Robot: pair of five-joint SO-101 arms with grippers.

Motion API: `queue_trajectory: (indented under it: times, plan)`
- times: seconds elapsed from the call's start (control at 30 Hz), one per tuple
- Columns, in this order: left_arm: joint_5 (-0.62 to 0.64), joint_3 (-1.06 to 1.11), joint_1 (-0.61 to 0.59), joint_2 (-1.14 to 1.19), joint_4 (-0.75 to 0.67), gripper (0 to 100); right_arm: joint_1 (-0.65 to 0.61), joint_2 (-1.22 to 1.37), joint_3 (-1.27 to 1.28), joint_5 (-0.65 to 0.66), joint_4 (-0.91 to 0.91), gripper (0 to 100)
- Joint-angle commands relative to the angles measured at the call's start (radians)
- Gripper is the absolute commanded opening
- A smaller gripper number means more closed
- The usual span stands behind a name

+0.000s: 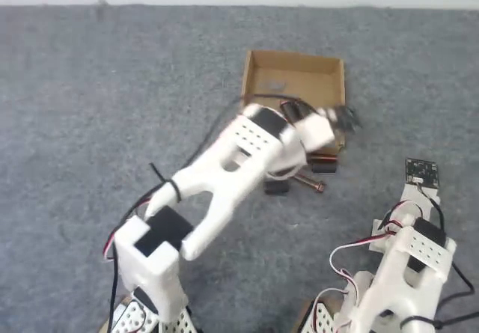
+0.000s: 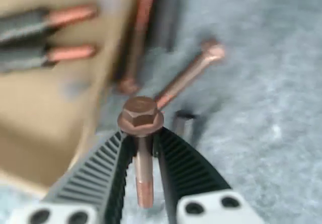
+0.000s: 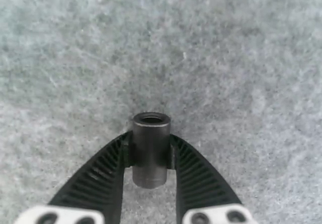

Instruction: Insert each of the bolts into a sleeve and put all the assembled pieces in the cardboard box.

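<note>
On the left, the left arm (image 1: 224, 176) stretched out across the grey bench (image 1: 90, 108) toward the cardboard box (image 1: 293, 57). Its pincer (image 2: 142, 138) was clamped on a copper-coloured bolt (image 2: 141, 114), gripping the shank just under the hex head, with the threaded end pointing back between the jaws. The bolt hung just beside the box's near wall. Inside the box (image 2: 50, 98) lay two finished pieces (image 2: 45, 17), each a dark sleeve with a bolt tip poking out. Just outside the box, two loose bolts (image 2: 188, 75) lay on the bench next to what looked like spare sleeves (image 1: 277, 187), though these were blurred.

Over on the right, the right arm (image 1: 408, 266) sat well apart from the box. Its pincer (image 3: 151, 151) was closed on a short black sleeve (image 3: 150, 128), squeezing the side wall and leaving the bore open at the far end.

Both parts looked like small, rigid metal, light for the arms and unlikely to bend or break. The smooth, round surfaces seemed likely to roll or twist in a loose grip. Holding the bolt below its head and the sleeve around its middle struck me as sound, since that kept the bolt's tip and the sleeve's hole free for mating.
</note>
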Motion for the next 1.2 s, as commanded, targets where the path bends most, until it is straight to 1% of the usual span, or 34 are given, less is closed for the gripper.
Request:
queue_trajectory:
  times: [0.0,0.23,0.4,0.47,0.63,0.73,0.87,1.0,1.17]
  plan:
    - [0.095,-0.03,-0.064,-0.107,0.005,1,-0.01,-0.027,-0.009,0.011,-0.013,0.6]
    - [0.295,-0.022,-0.186,-0.152,0.009,1,-0.01,-0.027,-0.008,0.011,-0.013,0.6]
    - [0.321,0.096,-0.288,-0.21,-0.008,1,-0.01,-0.027,-0.008,0.014,-0.015,0.6]
    - [0.321,0.186,-0.348,-0.253,-0.071,1,-0.012,-0.027,-0.008,0.014,-0.016,0.6]
    - [0.327,0.46,-0.506,-0.382,-0.35,1,-0.013,-0.036,0.006,0.014,-0.035,0.7]
    - [0.327,0.591,-0.577,-0.446,-0.451,1,-0.019,-0.038,0.006,0.014,-0.036,0.9]
    - [0.328,0.72,-0.66,-0.5,-0.519,1,-0.087,-0.038,0.006,0.015,-0.065,0.9]
    - [0.328,0.829,-0.743,-0.523,-0.58,1,-0.163,-0.038,0.002,0.015,-0.163,0.9]
    - [0.328,0.878,-0.798,-0.577,-0.589,1,-0.278,-0.031,-0.055,0.015,-0.269,0.9]
